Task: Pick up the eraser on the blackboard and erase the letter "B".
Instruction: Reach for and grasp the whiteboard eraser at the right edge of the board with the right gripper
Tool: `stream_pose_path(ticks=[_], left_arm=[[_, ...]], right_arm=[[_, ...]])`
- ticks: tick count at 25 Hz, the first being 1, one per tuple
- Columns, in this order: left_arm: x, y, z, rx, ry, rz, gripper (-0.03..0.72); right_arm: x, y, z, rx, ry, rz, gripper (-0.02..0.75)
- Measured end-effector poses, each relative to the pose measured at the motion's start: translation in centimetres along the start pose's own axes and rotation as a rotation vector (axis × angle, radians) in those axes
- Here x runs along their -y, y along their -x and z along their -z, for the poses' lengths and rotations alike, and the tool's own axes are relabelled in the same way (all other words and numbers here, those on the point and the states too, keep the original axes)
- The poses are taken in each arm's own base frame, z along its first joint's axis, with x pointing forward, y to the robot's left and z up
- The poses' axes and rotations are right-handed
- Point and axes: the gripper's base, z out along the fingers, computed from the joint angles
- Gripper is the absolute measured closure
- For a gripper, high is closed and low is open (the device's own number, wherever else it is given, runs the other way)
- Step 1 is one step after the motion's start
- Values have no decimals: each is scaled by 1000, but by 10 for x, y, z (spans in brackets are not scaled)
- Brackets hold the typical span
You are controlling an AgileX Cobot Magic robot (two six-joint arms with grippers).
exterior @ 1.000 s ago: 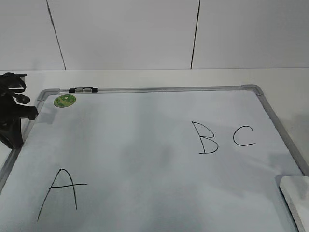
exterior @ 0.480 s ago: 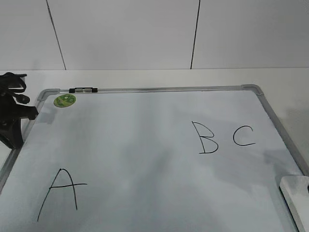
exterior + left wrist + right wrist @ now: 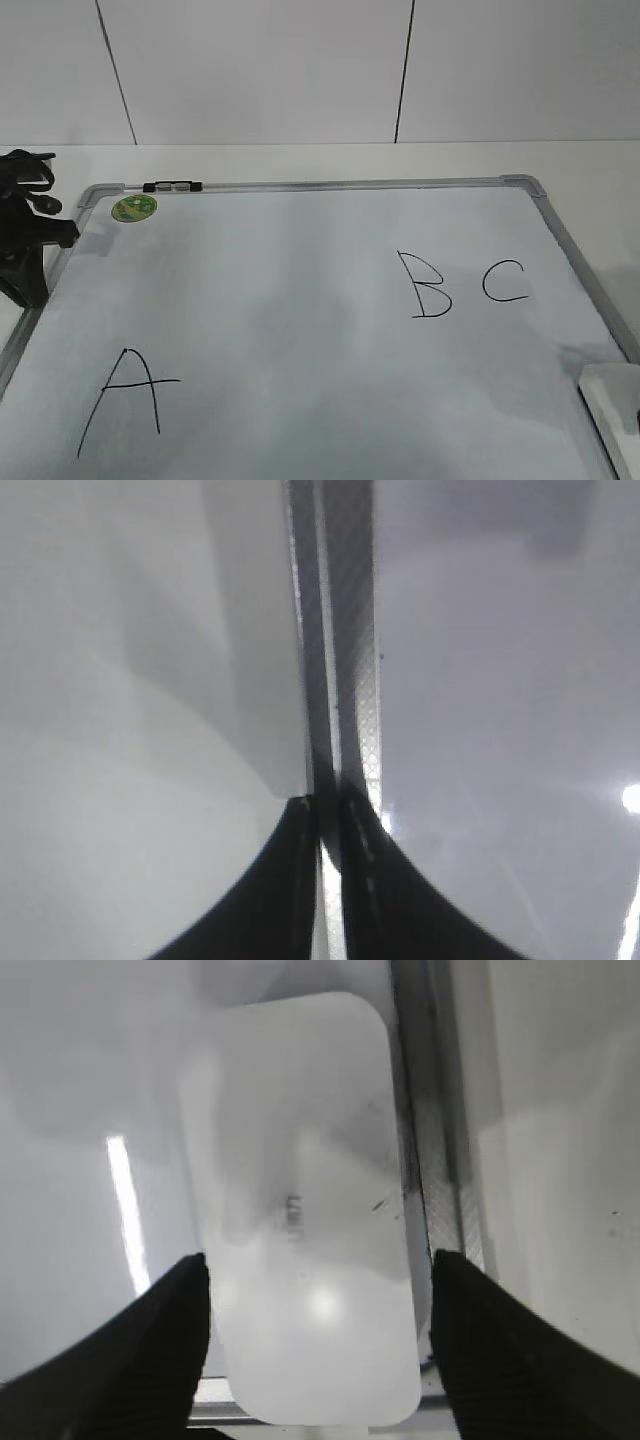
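Observation:
The blackboard (image 3: 300,300) is a white dry-erase board with a grey frame, lying flat. The letter "B" (image 3: 424,285) is drawn right of the middle. The eraser (image 3: 608,398), a flat white block, lies at the board's near right corner, partly cut off by the picture's edge. In the right wrist view the eraser (image 3: 300,1210) lies beside the frame, between the jaws of my right gripper (image 3: 318,1280), which is mostly open, its left jaw at the eraser's edge. My left gripper (image 3: 328,815) is shut and empty over the board's left frame (image 3: 345,680); the left arm (image 3: 25,240) stands there.
A black "C" (image 3: 505,281) is just right of the B and a larger "A" (image 3: 130,400) is at the near left. A small black-and-clear marker (image 3: 172,186) lies on the far frame next to a green sticker (image 3: 133,208). A white wall stands behind.
The shadow near the board's right edge has slid down towards the eraser, and the eraser's visible part sits where it did at the picture's corner. The left arm has not moved.

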Motion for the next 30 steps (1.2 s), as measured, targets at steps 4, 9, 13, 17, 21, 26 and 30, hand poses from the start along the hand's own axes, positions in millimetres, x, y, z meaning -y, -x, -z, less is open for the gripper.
stream_pose_path(ticks=[4, 9, 13, 17, 21, 26, 30], left_arm=[[0, 0, 0, 0, 0, 0, 669], [0, 0, 0, 0, -2, 1, 669], [0, 0, 0, 0, -2, 1, 669], [0, 0, 0, 0, -4, 0, 669], [0, 0, 0, 0, -4, -1, 669], [1, 0, 0, 0, -6, 0, 669], [1, 0, 0, 0, -6, 0, 669]], right_arm=[[1, -7, 0, 51, 5, 38, 189], [1, -8, 0, 53, 9, 67, 189], [1, -10, 0, 39, 9, 81, 189], [1, -10, 0, 37, 9, 94, 151], [1, -10, 0, 37, 9, 119, 80], [-3, -9, -2, 35, 53, 107, 66], [-2, -6, -15, -38, 55, 91, 66]])
